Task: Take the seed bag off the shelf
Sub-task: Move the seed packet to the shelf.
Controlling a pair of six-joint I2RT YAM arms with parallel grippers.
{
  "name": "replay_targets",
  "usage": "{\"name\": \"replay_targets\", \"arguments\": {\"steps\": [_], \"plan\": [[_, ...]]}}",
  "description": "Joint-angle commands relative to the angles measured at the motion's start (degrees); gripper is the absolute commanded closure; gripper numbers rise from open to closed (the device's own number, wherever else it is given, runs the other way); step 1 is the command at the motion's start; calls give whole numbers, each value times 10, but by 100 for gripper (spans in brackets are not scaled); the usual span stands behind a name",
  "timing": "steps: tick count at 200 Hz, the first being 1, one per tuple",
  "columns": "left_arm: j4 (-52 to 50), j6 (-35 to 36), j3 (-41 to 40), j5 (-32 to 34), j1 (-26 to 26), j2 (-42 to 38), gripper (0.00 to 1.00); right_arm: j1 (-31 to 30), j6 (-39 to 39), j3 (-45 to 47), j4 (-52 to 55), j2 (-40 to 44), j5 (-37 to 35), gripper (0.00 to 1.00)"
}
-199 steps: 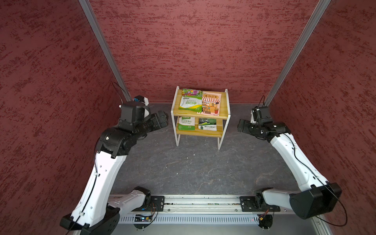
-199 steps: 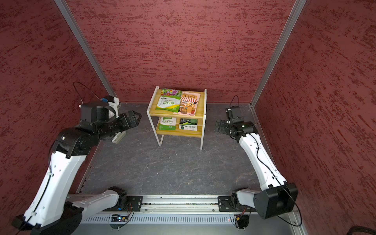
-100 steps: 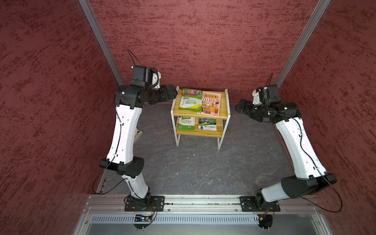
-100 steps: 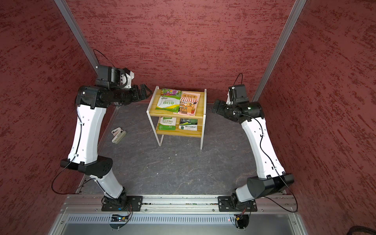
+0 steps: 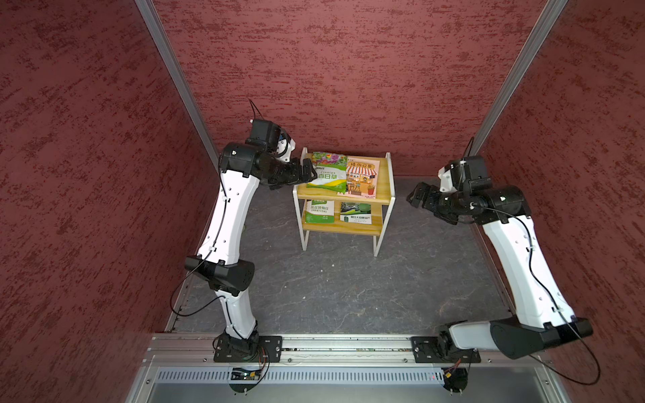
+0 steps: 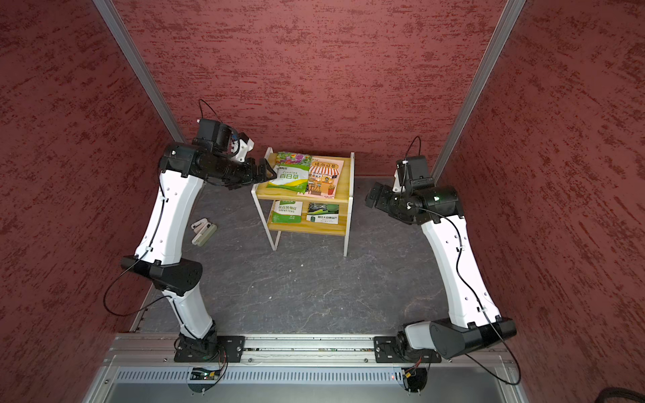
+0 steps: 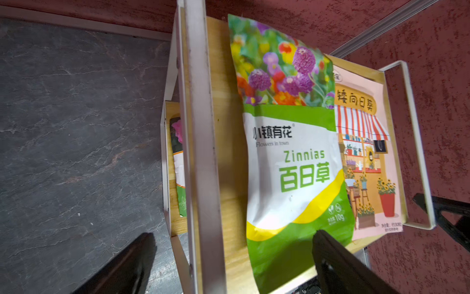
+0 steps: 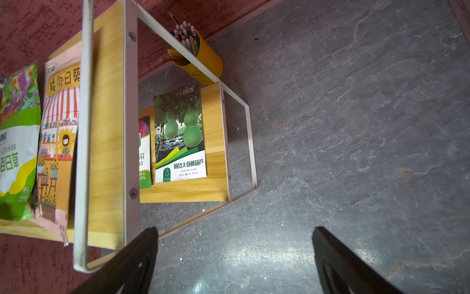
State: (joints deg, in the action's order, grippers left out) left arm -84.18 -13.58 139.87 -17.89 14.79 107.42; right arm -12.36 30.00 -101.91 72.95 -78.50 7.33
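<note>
The shelf (image 5: pixel 383 181) (image 6: pixel 346 181) stands at the back wall, white frame with two wooden boards. A green and white Zinnias seed bag (image 5: pixel 328 176) (image 6: pixel 289 174) (image 7: pixel 292 157) (image 8: pixel 17 142) lies flat on the left of the top board. My left gripper (image 5: pixel 308 171) (image 6: pixel 267 171) (image 7: pixel 232 235) is open and straddles the shelf's left rail: one finger hovers over the bag's green corner, the other is outside over the floor. My right gripper (image 5: pixel 415 197) (image 6: pixel 371 199) (image 8: pixel 235 229) hangs open to the right of the shelf, holding nothing.
A pink sunflower bag (image 5: pixel 363 178) lies partly under the Zinnias bag on the top board. An Impatiens bag (image 5: pixel 319 211) and a gourd bag (image 5: pixel 356 213) lie on the lower board. A yellow pencil cup (image 8: pixel 201 61) stands behind the shelf. Pale small objects (image 6: pixel 204 232) lie on the floor at left.
The right gripper rose from a lower pose. In the last half second the left gripper moved right onto the shelf's left edge, and the right gripper moved toward the front beside the shelf.
</note>
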Motion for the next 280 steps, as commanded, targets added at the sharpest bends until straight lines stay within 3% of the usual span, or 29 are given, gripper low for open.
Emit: {"name": "replay_targets", "arguments": {"steps": [1, 69, 177, 243, 280], "plan": [[7, 18, 7, 21, 0, 13, 0, -7, 7, 17, -1, 7, 0, 2], [-26, 49, -3, 36, 24, 20, 0, -9, 6, 38, -1, 22, -5, 2], [-38, 66, -94, 37, 40, -58, 0, -11, 10, 64, -8, 44, -9, 2], [1, 36, -50, 45, 42, -78, 0, -10, 16, 69, 0, 61, -12, 2], [52, 17, -25, 52, 30, -48, 0, -11, 24, 77, 3, 72, -8, 2]]}}
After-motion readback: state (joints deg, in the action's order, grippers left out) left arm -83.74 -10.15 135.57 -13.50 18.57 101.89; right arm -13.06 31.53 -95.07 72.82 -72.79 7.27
